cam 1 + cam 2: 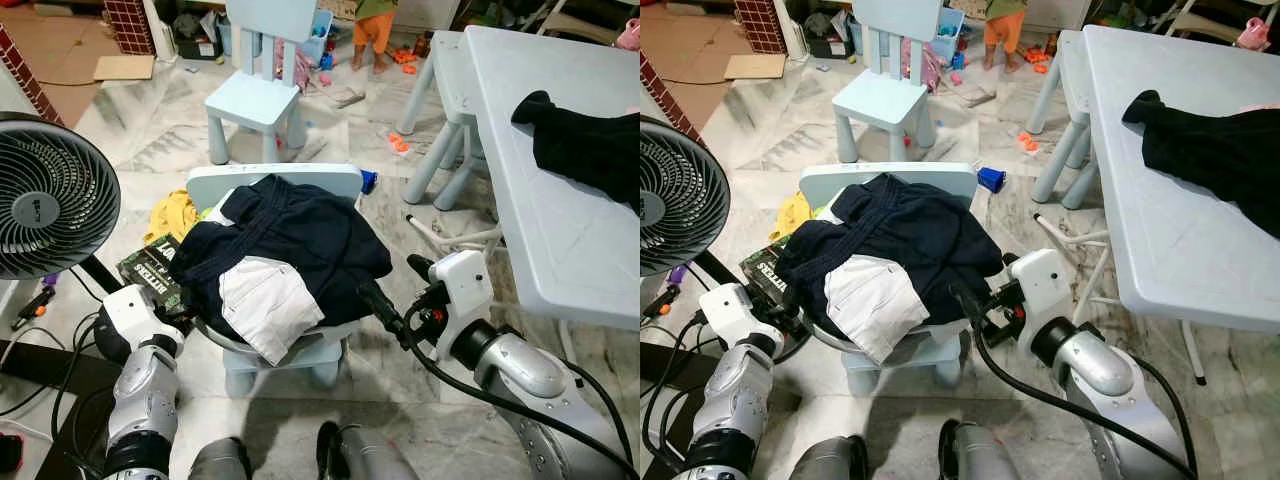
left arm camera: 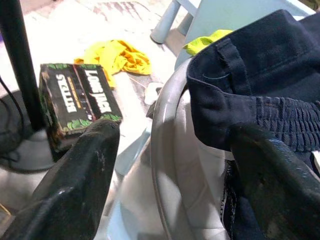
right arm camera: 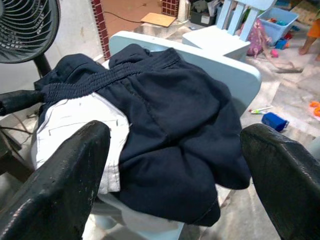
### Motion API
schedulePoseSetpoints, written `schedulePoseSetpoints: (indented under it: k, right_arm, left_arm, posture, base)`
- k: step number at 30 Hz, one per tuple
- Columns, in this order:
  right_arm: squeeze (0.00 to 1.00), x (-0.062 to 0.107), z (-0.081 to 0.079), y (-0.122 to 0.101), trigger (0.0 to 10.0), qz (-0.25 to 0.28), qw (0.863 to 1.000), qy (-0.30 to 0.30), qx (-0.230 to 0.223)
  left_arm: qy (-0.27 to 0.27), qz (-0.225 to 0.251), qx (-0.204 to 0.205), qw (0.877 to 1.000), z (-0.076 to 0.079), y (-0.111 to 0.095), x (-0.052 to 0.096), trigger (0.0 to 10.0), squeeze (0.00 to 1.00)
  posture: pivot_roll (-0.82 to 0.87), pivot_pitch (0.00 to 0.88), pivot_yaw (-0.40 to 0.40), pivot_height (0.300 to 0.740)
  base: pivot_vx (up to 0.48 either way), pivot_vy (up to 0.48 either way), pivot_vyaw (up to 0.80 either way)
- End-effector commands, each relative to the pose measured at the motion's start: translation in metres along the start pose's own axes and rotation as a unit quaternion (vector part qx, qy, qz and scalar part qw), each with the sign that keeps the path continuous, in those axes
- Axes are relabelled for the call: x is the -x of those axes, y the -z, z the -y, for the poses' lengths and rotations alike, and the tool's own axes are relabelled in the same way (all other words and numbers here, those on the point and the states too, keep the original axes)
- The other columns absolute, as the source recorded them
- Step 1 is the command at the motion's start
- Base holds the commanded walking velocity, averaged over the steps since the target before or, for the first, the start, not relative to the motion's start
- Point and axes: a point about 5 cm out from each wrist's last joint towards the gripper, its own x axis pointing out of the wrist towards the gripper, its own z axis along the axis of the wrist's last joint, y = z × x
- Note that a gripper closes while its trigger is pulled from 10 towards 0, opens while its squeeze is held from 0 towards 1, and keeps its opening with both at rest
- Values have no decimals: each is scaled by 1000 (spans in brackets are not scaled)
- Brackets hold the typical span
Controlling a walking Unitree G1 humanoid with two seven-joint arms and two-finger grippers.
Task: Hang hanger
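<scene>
The left gripper (image 2: 170,165) sits low at the near left, its two black fingers (image 2: 75,185) spread wide on either side of the grey rim of a round basin (image 2: 162,145) that rests on a small pale blue chair (image 1: 275,185). The right gripper (image 3: 175,165) is at the near right of the same chair, its fingers (image 3: 60,175) also spread wide and facing the pile, touching nothing that can be seen. In the basin lies a heap of dark navy clothing (image 1: 300,240) with a white garment (image 1: 265,300) under its near edge. No hanger can be made out.

Just left of the chair, on the marble floor, lie a dark green box (image 1: 155,270) and a yellow cloth (image 1: 175,212). A black fan (image 1: 45,195) stands at the far left. To the right stands a pale blue table (image 1: 560,200) carrying a black garment (image 1: 585,145). Farther back stands a second blue chair (image 1: 260,85), with scattered toys and a person's legs (image 1: 372,40) beyond it.
</scene>
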Motion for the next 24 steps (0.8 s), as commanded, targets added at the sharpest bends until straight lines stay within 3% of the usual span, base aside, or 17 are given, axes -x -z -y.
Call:
schedulePoseSetpoints:
  k: [1,6,12,13,17,18,19,20,21,24]
  right_arm:
    - [0,0,3,0,10000,-1,1000,10,8]
    - [0,-1,9,-4,10000,9,999,32,13]
    - [0,0,15,-6,10000,17,998,61,22]
    - [0,-1,16,-6,10000,18,998,62,24]
    - [0,-2,15,-7,10000,19,998,62,25]
    - [0,-2,15,-6,10000,19,997,63,26]
    - [0,-2,16,-6,10000,19,997,65,26]
    - [0,-3,16,-6,10000,19,997,66,27]
    - [0,-3,17,-6,10000,18,997,68,28]
    - [0,-4,18,-5,10000,18,997,73,30]
  left_arm:
    - [14,-16,11,1000,4,5,-1,10000,0]
    - [52,-31,29,998,13,4,-11,10000,0]
    - [111,-67,56,990,36,7,-21,10000,0]
    - [134,-84,54,986,46,12,-23,10000,0]
    - [161,-103,50,980,61,18,-25,10000,0]
    - [162,-103,50,980,63,18,-26,8275,0]
    - [162,-102,50,980,64,18,-26,8275,0]
    - [164,-103,52,980,65,18,-27,863,0]
    - [169,-104,48,979,68,19,-27,0,0]
    - [170,-97,30,980,69,18,-28,0,0]
  posture:
    - [-169,170,-95,740]
    - [-178,173,-95,740]
    - [-180,171,-94,740]
    - [-181,168,-92,740]
    - [-184,165,-93,740]
    - [-184,165,-93,740]
    - [-184,165,-93,740]
    - [-184,163,-93,740]
    - [-184,163,-93,740]
    - [-182,162,-91,740]
  base:
    - [0,0,0]
    - [0,0,0]
    - [0,0,0]
    - [0,0,0]
    - [0,0,0]
    - [0,0,0]
    - [0,0,0]
    - [0,0,0]
    - [0,0,0]
    - [0,0,0]
